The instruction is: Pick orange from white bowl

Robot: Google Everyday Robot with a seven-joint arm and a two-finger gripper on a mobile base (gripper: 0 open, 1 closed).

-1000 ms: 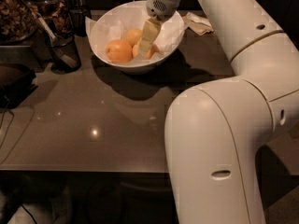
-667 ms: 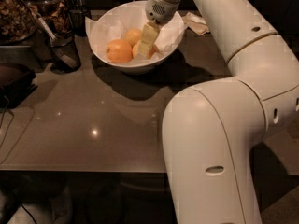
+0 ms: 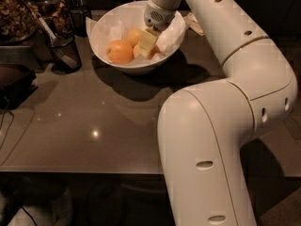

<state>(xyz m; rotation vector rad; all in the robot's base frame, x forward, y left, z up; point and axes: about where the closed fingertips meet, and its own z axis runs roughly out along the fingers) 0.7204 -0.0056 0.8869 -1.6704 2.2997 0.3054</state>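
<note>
The white bowl (image 3: pixel 106 55), lined with crinkled white paper, stands at the back of the brown table. An orange (image 3: pixel 132 35) lies in the middle of the bowl. Another orange fruit (image 3: pixel 119 52) lies to its left. My gripper (image 3: pixel 145 48) reaches down into the bowl from the right and sits open at the orange, covering part of it. My large white arm fills the right half of the view.
A dark cup with utensils (image 3: pixel 64 51) stands left of the bowl. A container of brown items (image 3: pixel 19 13) is at the back left and a dark object (image 3: pixel 13 81) at the left edge. Crumpled paper (image 3: pixel 195 25) lies behind the arm.
The gripper has stayed in the bowl at the orange. The arm's lower body has shifted slightly left.
</note>
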